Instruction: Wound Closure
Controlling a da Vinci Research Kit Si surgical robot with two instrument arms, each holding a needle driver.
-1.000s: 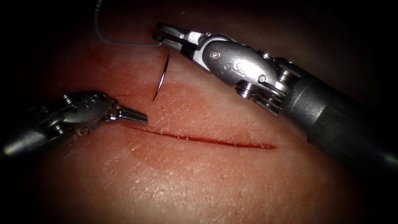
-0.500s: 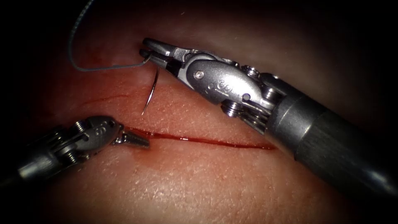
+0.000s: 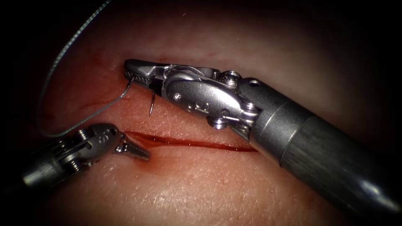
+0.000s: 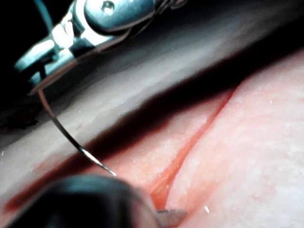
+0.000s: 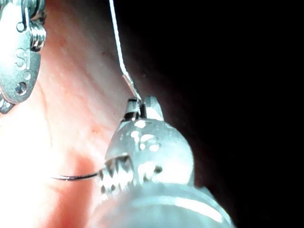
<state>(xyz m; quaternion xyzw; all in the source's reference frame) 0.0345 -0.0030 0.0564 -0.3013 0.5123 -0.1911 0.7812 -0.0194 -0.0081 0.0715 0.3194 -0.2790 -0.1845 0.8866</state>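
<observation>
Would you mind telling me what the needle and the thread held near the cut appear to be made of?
The needle, held near its thread end by the right hand above the tissue, looks like polished steel: thin, curved, glinting. The thread looks like a dull grey, possibly braided, fibre; it bends limply.

The right tool (image 3: pixel 136 76) grips the needle (image 3: pixel 151 104) near its thread end, jaws closed; the needle tip hangs above the tissue (image 3: pixel 217 188), not in it. The thread (image 3: pixel 54 71) loops away to the left. The left tool (image 3: pixel 136 150), jaws closed and empty, rests at the left end of the cut (image 3: pixel 197 143).
</observation>
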